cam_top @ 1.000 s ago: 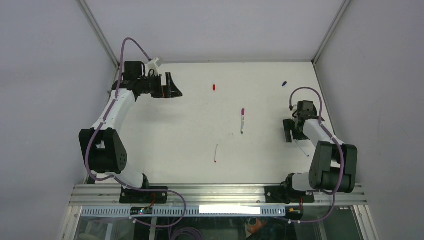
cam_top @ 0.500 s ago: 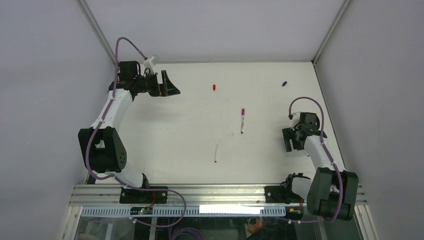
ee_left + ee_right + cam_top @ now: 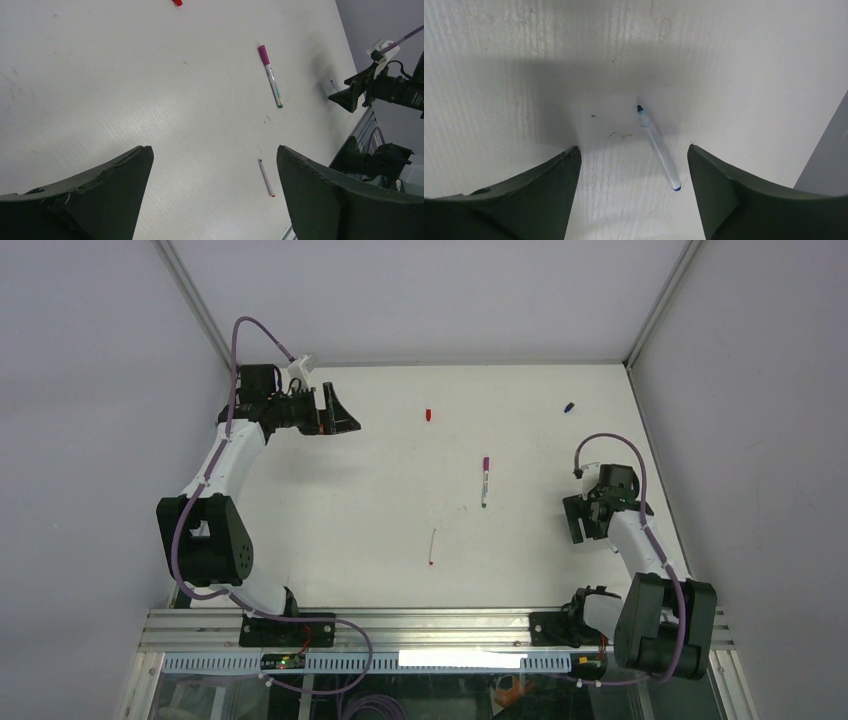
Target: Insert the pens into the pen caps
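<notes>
White table carries all; left gripper hangs spread wide at the far left, right gripper, fingers apart, straddles the blue-tipped pen; magenta-capped pen lies mid-table, red-tipped pen nearer, red cap and blue cap far back

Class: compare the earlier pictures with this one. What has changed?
The right gripper drew back toward its base, now open over the blue-tipped pen, grasping nothing. The left gripper barely shifted. The red cap, blue cap, magenta-capped pen and red-tipped pen stayed put.
</notes>
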You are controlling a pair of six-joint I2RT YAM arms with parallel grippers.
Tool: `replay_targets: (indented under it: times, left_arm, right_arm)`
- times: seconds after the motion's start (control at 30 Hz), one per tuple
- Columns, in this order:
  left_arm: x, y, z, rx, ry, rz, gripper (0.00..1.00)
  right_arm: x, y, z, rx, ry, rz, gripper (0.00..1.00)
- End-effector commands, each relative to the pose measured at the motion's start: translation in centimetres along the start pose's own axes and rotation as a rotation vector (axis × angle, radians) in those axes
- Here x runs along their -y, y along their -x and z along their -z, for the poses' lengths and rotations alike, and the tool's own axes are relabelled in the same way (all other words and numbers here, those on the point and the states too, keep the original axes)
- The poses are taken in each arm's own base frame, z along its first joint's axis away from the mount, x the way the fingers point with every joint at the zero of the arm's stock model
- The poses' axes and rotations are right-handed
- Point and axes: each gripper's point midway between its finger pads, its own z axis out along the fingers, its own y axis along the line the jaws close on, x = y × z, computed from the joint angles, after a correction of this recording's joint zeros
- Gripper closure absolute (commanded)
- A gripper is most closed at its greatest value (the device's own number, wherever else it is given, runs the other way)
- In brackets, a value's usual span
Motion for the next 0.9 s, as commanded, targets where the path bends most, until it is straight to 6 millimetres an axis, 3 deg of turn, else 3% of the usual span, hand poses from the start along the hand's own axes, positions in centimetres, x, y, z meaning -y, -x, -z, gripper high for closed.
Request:
replay_targets:
  times: [0.0, 0.33, 0.53, 0.87]
  left_arm:
    - [0.7, 0.8, 0.6, 0.033, -0.031, -0.038, 0.01]
    - [0.2, 0.6, 0.4, 0.023, -0.073, -0.027, 0.01]
    - [0.1, 0.6, 0.4, 0.023, -0.077, -0.022, 0.01]
    - [0.1, 0.7, 0.6, 0.029, -0.087, -0.018, 0.01]
  right_arm:
    - [-1.0, -0.8, -1.5, -0.066, 0.072, 0.034, 0.19]
    - [-2.2, -0.8, -2.5, -0.131, 0.203, 0.031, 0.23]
    - [-2.7, -1.5, -1.9, -0.146, 0.221, 0.033, 0.43]
    - [-1.6, -2.1, -1.1, -0.113, 0.145, 0.002, 0.43]
